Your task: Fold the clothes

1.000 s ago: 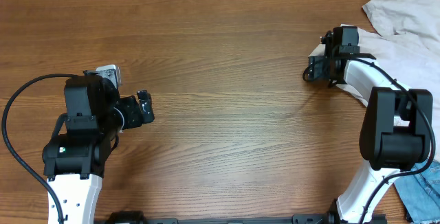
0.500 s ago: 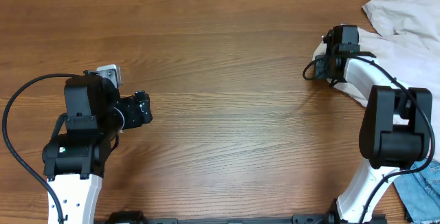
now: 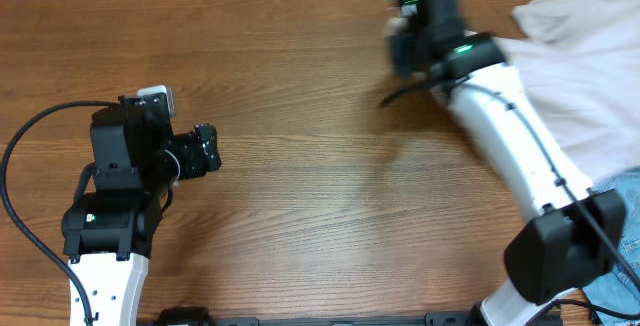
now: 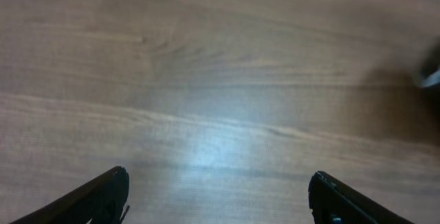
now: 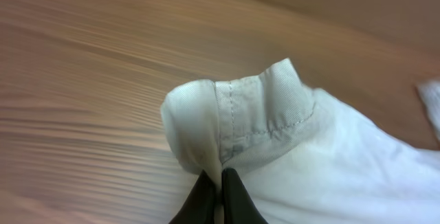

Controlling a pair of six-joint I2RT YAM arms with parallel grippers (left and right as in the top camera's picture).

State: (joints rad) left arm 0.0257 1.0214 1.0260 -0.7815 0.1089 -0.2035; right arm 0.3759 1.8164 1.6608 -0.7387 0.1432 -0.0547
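Note:
The clothes (image 3: 585, 56) are pale cream shorts, wrinkled, at the table's far right, partly hidden under my right arm. In the right wrist view a stitched, folded edge of the clothes (image 5: 275, 107) stands up from the wood. My right gripper (image 5: 220, 186) is shut on that edge. In the overhead view the right gripper (image 3: 398, 44) is blurred, near the far edge and right of centre. My left gripper (image 3: 205, 152) hovers over bare wood at the left. Seen from the left wrist, the left gripper (image 4: 218, 196) is open with nothing between its fingers (image 4: 106, 195).
A blue denim item (image 3: 622, 266) lies at the near right corner, beside the right arm's base. A black cable (image 3: 15, 166) loops at the left arm. The wooden table (image 3: 320, 216) spans the whole view.
My right gripper has shut on the shorts' edge and swung left and toward the far edge, pulling the cloth along. The left gripper has barely moved.

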